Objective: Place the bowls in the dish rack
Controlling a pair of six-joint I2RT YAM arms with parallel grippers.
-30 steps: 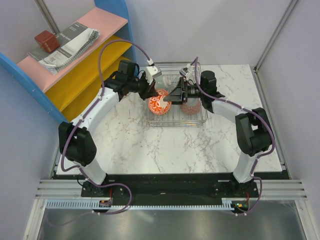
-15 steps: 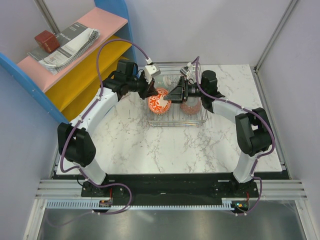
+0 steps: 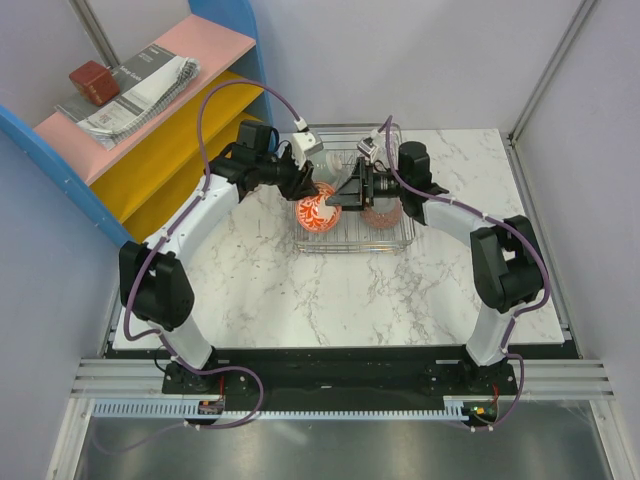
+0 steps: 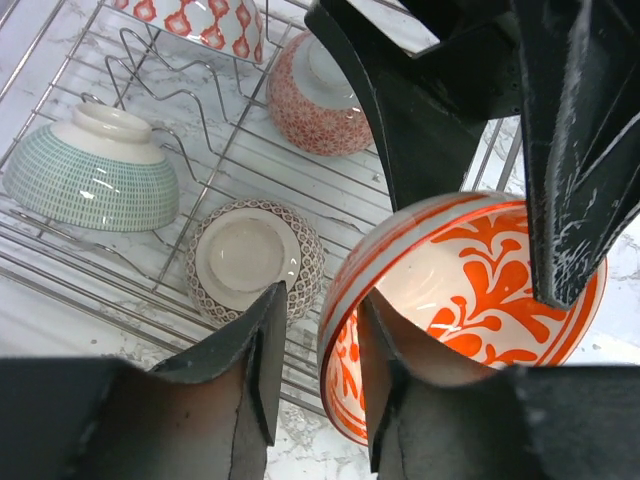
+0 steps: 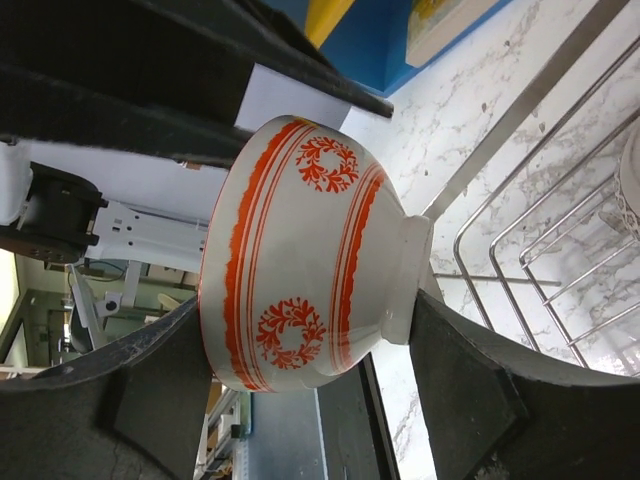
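A red-orange floral bowl [image 3: 318, 210] [image 4: 480, 290] [image 5: 300, 260] hangs on its side over the left end of the silver wire dish rack [image 3: 352, 243] [image 4: 120, 270] [image 5: 560, 250]. My right gripper [image 3: 342, 193] [image 5: 305, 305] is shut on it, one finger at the mouth and one on the foot. My left gripper [image 3: 303, 188] [image 4: 318, 300] is open and straddles the rim, its outer finger clear of the wall. In the rack sit a pale green bowl [image 4: 95, 170], a dark grey patterned bowl [image 4: 255, 260] and a coral-red patterned bowl [image 4: 315, 95], all upside down.
Another bowl with red drop marks [image 4: 200, 15] shows at the rack's far side. A blue-framed shelf with pink and yellow boards [image 3: 150, 110] stands at the back left, holding a booklet [image 3: 130, 95] and a red block [image 3: 90, 78]. The marble table [image 3: 300, 290] stretches in front of the rack.
The left jaws, shut on the bowl's rim before, have parted. The right gripper has stayed closed on the bowl, which is still over the rack's left end.
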